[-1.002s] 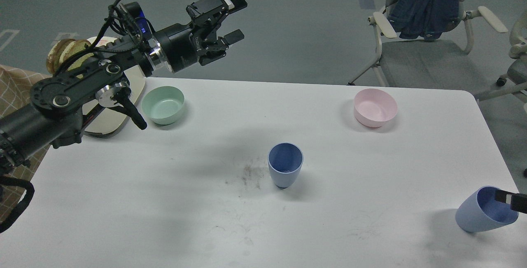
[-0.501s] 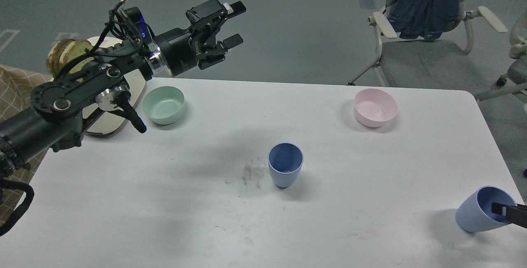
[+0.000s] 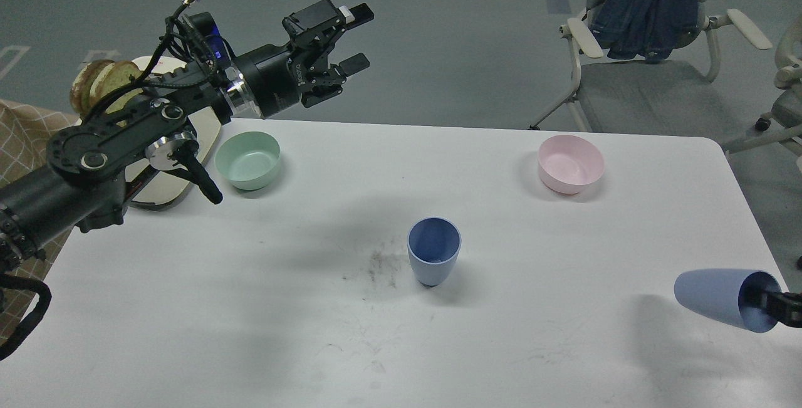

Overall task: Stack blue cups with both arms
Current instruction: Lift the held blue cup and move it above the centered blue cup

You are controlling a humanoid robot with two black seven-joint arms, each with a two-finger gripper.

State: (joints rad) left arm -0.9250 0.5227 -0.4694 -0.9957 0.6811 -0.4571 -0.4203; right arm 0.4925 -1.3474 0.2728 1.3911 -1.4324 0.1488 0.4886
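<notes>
Right hand: only its dark tip shows at the frame's right edge, reaching into the mouth of a blue cup; it appears to pinch the rim, one finger inside. That cup lies almost sideways, base pointing left, seemingly clear of the table.

Left hand: fingers spread, empty, high over the table's far left edge.

Second blue cup: upright at table centre, well apart from both hands.

Handling, as judged: right the held cup, base down, centre it over the standing cup, lower slowly; the left hand could steady the standing cup.

Materials: both cups matte plastic, tapered, darker inside, probably light and easily tipped. Table white, smooth, scuffed grey beside the central cup.

Also present: mint-green bowl, pink bowl.
</notes>
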